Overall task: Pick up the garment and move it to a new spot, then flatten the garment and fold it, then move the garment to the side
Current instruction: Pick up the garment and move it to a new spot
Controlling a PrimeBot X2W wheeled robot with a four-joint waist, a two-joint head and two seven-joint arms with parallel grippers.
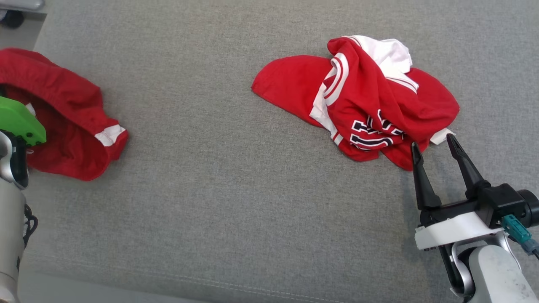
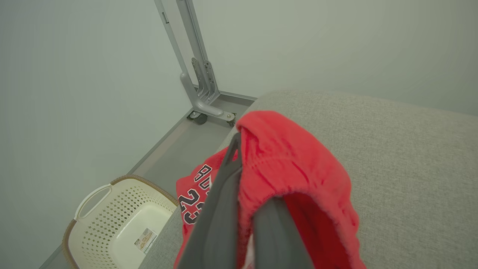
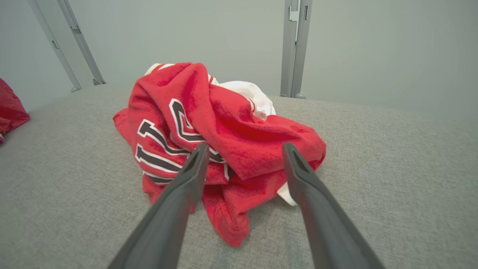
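Two red jerseys are lying on a grey woven-fabric counter (image 1: 231, 189), one at each hand.

Nearest, the right hand (image 1: 432, 141) is holding its two long, dark, tapered fingers spread wide with nothing between them. Their tips are sitting at the near edge of the crumpled red jersey (image 1: 370, 105), a soft bunched heap with white trim and dark, white-edged lettering on the counter's right part. Over on the left, the left hand (image 2: 244, 175) is clamping shut on a fold of the second red jersey (image 1: 67, 122), a fuzzy knit whose numbered part is drooping near the counter's edge. Beyond that edge, a cream perforated plastic basket (image 2: 108, 220) with a brown-trimmed rim is standing on the grey floor, carrying a paper label on its bottom. Farthest, a grey metal frame (image 2: 201, 93) on castors is standing by the pale wall.
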